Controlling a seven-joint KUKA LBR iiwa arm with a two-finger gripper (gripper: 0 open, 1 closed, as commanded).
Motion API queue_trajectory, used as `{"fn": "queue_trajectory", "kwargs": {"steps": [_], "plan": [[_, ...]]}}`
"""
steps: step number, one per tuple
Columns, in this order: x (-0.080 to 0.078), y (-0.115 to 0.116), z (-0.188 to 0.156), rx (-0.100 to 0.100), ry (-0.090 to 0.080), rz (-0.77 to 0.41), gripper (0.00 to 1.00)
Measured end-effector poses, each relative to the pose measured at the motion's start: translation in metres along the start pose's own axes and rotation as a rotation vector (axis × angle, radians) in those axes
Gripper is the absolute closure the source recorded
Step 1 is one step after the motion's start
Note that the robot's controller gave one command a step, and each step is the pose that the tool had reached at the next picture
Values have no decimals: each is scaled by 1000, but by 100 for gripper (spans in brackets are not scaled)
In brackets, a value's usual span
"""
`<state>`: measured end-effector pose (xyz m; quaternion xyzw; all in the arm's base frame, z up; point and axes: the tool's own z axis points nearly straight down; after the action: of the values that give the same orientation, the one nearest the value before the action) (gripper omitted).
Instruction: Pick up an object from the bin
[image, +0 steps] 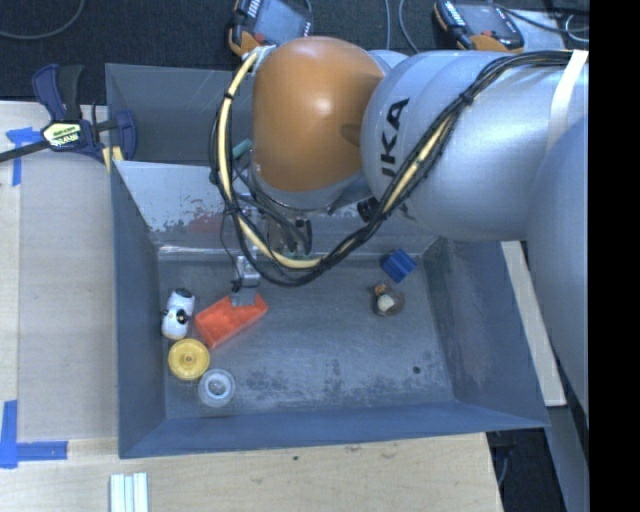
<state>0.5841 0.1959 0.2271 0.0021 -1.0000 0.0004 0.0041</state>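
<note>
Nearest, at the near left of the grey bin (300, 425), lies one small clear round cap (215, 387). Just beyond it, and touching or almost touching it, is one yellow disc (188, 359). A little farther sits one small white figure (177, 314) with black marks, close to the left wall. Just beside it on the right lies one orange block (230, 318), long in shape and turned at a slant, its right end pointing far. Well apart, on the right of the floor, rests one small brown thing (385, 300), and behind it one small blue block (399, 265). That makes six things, one of each kind.

Above the far end of the orange block come down the fingers (243, 278). Whether they are open or closed I cannot tell, nor whether they touch the block. Over them is the arm's orange cover (305, 110), ringed by cables.
</note>
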Motion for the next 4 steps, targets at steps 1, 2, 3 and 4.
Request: {"fn": "queue_trajectory", "kwargs": {"steps": [1, 2, 3, 4], "plan": [[28, 1, 161, 2, 7, 15, 0], [26, 2, 156, 0, -1, 21, 100], [80, -5, 129, -7, -22, 128, 100], [86, -66, 63, -4, -28, 40, 100]]}}
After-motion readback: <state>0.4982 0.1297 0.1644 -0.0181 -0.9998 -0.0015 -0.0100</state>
